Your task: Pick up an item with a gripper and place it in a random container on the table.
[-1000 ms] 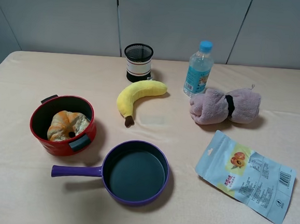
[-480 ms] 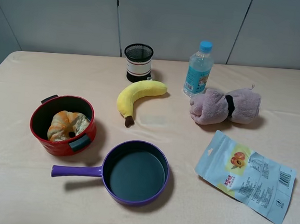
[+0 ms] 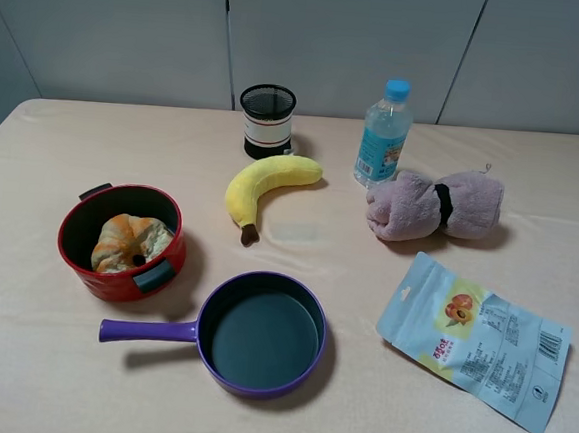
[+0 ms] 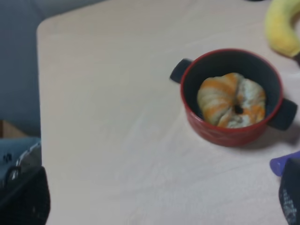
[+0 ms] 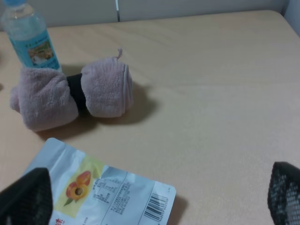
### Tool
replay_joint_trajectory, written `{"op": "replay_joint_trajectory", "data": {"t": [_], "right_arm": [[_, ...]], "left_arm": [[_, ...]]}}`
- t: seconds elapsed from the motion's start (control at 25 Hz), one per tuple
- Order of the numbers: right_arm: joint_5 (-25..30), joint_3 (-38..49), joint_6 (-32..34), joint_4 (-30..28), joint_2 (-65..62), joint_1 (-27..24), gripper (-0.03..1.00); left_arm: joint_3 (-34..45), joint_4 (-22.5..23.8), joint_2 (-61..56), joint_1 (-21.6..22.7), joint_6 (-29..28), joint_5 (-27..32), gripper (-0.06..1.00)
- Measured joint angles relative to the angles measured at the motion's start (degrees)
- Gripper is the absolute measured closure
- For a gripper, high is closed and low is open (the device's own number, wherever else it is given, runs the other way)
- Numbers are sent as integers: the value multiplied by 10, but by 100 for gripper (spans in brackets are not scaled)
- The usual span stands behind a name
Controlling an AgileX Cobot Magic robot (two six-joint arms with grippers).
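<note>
The orange-and-tan croissant toy [image 3: 130,243] lies inside the round red pot [image 3: 75,260] at the left of the beige table [image 3: 64,149]. The left wrist view shows the croissant [image 4: 231,100] in the pot [image 4: 220,136] as well. Neither arm shows in the exterior high view. My left gripper [image 4: 157,199] is open and empty, with only its dark fingertips [image 4: 26,199] at the picture's edges, held well back from the pot. My right gripper [image 5: 154,197] is open and empty above the table near the snack pouch [image 5: 101,192].
A purple long-handled pan [image 3: 260,333] sits in front of the pot. A banana [image 3: 262,186], black mesh cup [image 3: 267,120], water bottle [image 3: 383,134], rolled pink towel [image 3: 434,206] and snack pouch [image 3: 475,339] lie across the middle and right.
</note>
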Motion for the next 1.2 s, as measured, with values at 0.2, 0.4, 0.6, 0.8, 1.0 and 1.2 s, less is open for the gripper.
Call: {"op": "replay_joint_trajectory", "data": {"t": [0.2,0.4,0.6,0.8,1.0,1.2], "right_arm": [[0,0,0,0,0,0,27],[0,0,0,0,0,0,27],[0,0,0,0,0,0,27],[0,0,0,0,0,0,27],[0,0,0,0,0,0,27],[0,0,0,0,0,0,27]], "left_arm": [[50,-17,-42,50,0,-1,-5],[95,-17,-92,55,0,-32,-5],[133,-35,-111,55,-1,-57,-5],[156,-62,-111,55,-20,-61,-5],[156,-63,-111,54,-21,-68,-5],[156,-63,-111,54,-21,-68,-5]]}}
